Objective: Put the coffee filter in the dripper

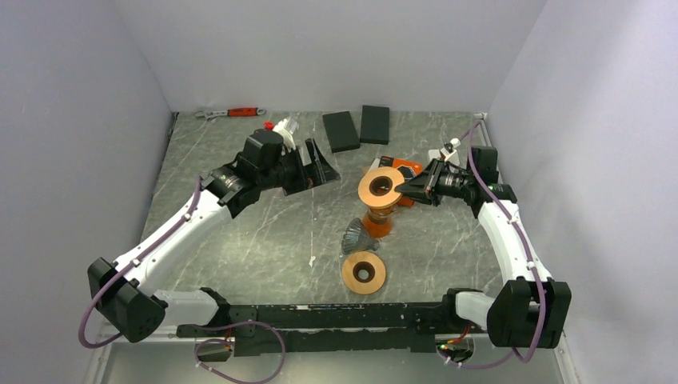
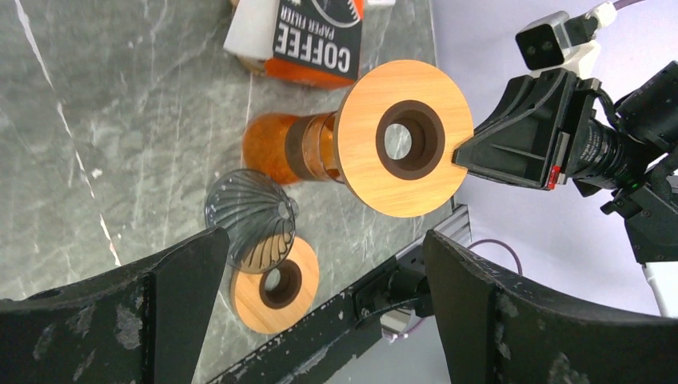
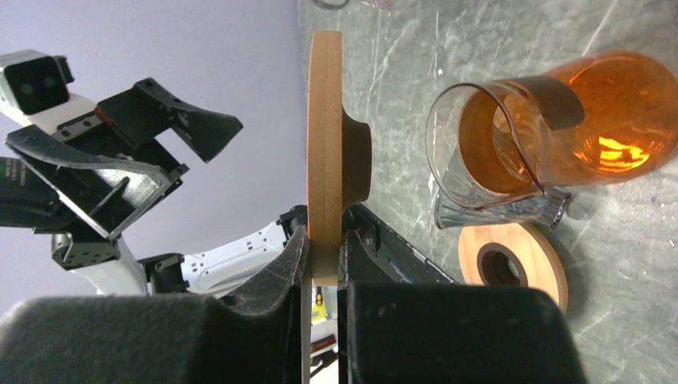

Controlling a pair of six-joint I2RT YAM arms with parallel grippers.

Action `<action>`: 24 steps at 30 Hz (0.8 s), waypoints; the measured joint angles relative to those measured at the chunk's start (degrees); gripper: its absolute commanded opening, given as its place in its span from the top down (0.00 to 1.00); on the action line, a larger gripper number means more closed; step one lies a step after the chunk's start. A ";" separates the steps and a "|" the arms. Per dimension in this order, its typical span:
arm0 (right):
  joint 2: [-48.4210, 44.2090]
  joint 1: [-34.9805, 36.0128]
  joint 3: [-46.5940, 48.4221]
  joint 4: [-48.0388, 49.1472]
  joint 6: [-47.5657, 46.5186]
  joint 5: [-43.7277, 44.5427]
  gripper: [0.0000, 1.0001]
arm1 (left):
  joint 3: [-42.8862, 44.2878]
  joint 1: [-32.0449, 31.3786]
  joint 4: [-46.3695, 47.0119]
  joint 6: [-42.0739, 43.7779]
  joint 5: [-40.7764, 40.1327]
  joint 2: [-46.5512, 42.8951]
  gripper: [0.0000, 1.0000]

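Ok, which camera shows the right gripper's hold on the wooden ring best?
Right wrist: the wooden ring stands edge-on, its rim pinched by the right gripper. Left wrist shows the ring's flat face and centre hole, with the gripper meeting its edge. The top view shows it small, above the orange carafe.

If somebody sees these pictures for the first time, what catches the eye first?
The wooden ring, gripped at its edge by the right gripper, hovering over the orange glass carafe in the middle of the table. On the near side of the carafe, a ribbed glass dripper rests beside a second wooden ring. The left gripper hangs wide open to the left, holding nothing.
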 measured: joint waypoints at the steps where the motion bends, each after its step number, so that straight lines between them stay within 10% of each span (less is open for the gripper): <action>1: 0.00 -0.09 -0.74 0.07 -0.07 -0.22 1.00 | -1.20 0.00 0.48 -0.90 0.57 0.04 0.02; 24: 2.64 -1.53 -8.92 4.11 -2.21 -0.48 1.00 | -8.76 -0.02 8.11 -8.90 8.41 1.57 0.05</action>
